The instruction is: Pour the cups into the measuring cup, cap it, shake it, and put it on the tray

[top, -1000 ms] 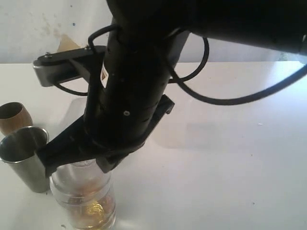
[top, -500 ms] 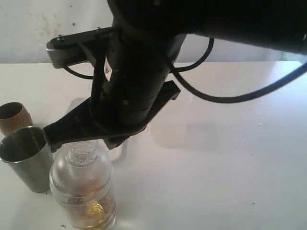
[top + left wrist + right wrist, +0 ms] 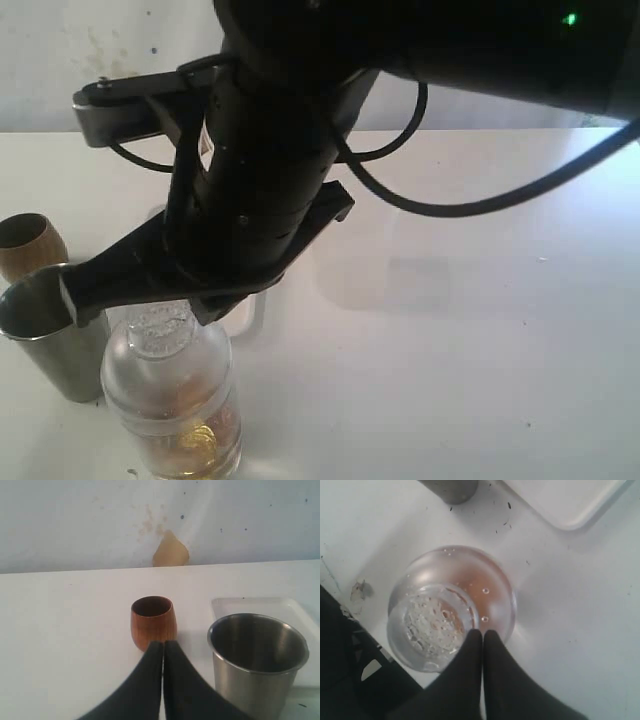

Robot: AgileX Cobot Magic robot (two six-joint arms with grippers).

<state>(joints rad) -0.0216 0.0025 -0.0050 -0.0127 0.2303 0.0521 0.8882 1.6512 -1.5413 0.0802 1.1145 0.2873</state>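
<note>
The right claw (image 3: 482,632), jaws pressed together on nothing, hangs with the capped measuring cup (image 3: 185,420) directly beneath it, probably light, smooth and slippery, best gripped round its straight wall below the cap (image 3: 160,325)

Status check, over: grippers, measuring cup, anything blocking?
Left gripper and right gripper: jaws shut, empty. Measuring cup capped, amber liquid inside, on the table, not on the tray. Steel tumbler close beside it.

White table (image 3: 480,350), brown cup (image 3: 28,243), steel tumbler (image 3: 50,335), capped measuring cup (image 3: 175,400), white tray (image 3: 260,606)
</note>
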